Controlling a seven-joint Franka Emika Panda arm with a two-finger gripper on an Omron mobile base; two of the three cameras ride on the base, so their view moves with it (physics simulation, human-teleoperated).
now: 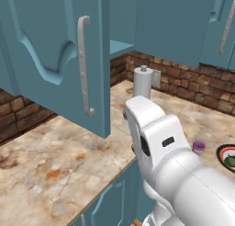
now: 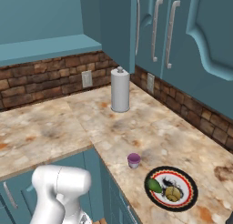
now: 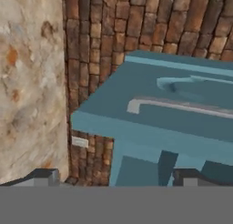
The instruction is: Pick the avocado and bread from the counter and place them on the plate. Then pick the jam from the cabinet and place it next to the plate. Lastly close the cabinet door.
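Note:
The plate (image 2: 193, 187) lies on the counter (image 2: 150, 136) with the dark green avocado (image 2: 154, 185) and the yellowish bread (image 2: 172, 194) on it. The purple jam (image 2: 134, 160) jar stands on the counter just left of the plate, also seen as jam (image 1: 198, 147) beside the plate (image 1: 221, 151). The cabinet door (image 1: 55, 55) stands swung open with its long grey handle (image 1: 83, 66). In the hand view my gripper (image 3: 118, 177) is open with nothing between its fingertips (image 3: 45, 176), and it faces the cabinet door (image 3: 182, 86) and its handle (image 3: 182, 107) from a short distance.
A tall grey paper-towel roll (image 2: 120, 89) stands against the brick wall (image 2: 41, 79) under the open cabinet (image 1: 121, 27). Closed teal doors (image 2: 182, 32) run along the right wall. My white arm (image 1: 174, 165) hides part of the counter corner.

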